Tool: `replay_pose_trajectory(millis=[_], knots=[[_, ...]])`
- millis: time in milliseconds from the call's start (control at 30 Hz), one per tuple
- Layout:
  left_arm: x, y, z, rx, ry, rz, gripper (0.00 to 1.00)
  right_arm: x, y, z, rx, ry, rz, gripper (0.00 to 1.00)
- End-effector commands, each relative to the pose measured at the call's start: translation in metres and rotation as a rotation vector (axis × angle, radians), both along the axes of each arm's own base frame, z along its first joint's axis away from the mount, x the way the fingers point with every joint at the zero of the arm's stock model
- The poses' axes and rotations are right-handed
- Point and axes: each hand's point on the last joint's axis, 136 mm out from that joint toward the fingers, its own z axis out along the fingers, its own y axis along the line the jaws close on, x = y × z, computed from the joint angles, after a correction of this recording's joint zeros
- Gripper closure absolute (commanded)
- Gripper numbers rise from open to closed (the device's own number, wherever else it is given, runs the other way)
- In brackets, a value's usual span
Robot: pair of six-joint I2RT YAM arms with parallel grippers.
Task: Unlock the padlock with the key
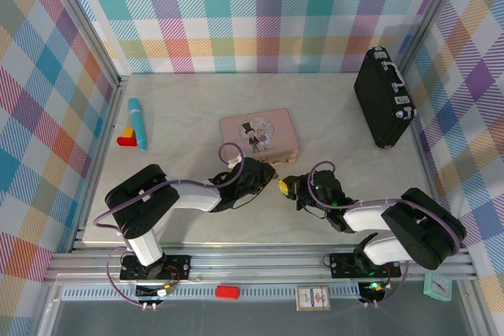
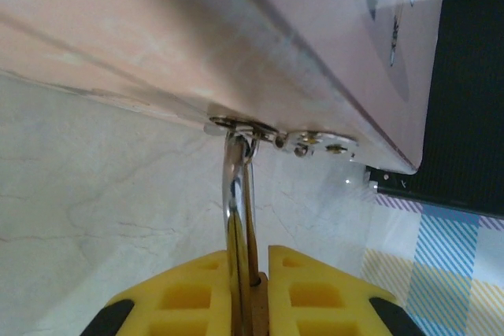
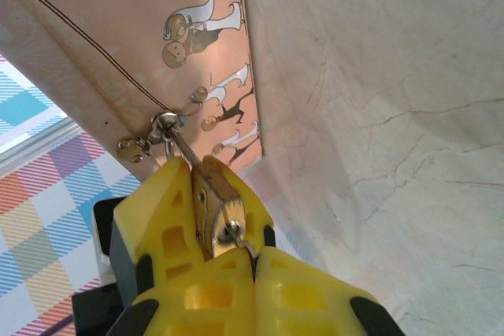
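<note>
The brass padlock [image 3: 213, 208] hangs by its silver shackle [image 2: 235, 194] from the clasp [image 2: 276, 136] on the front of the pink tin [image 1: 258, 133]. My left gripper [image 2: 250, 261] is shut on the padlock's body, its yellow fingers [image 3: 150, 218] on either side. My right gripper [image 3: 256, 261] is shut on the key [image 3: 244, 243], a thin metal sliver whose tip sits in the keyhole at the padlock's underside. In the top view the left gripper [image 1: 269, 174] and right gripper [image 1: 283, 186] meet tip to tip just in front of the tin.
A black case [image 1: 384, 98] stands at the back right. A blue pen [image 1: 138, 123] and a red-and-yellow block [image 1: 126, 138] lie at the left. Checked walls enclose the table on three sides.
</note>
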Motion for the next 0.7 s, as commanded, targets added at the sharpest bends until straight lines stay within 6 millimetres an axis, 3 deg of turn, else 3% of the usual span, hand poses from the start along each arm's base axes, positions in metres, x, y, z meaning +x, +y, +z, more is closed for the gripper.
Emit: replay_pose_trajectory(millis=[0,200,500,667], knots=[[-0.032,-0.046,0.068,-0.225,-0.082,-0.180,1.00,0.014,-0.009,0.005,-0.029,-0.038,-0.058,1.00],[-0.032,-0.048,0.073,-0.233,-0.093,-0.180,1.00,0.016,0.000,0.010,-0.017,-0.049,-0.022,1.00],[-0.032,-0.049,0.068,-0.232,-0.088,-0.183,1.00,0.010,-0.010,0.004,-0.066,-0.044,-0.034,1.00],[-0.032,-0.050,0.065,-0.214,-0.073,-0.187,1.00,0.013,0.005,0.011,-0.074,-0.072,0.047,0.97]])
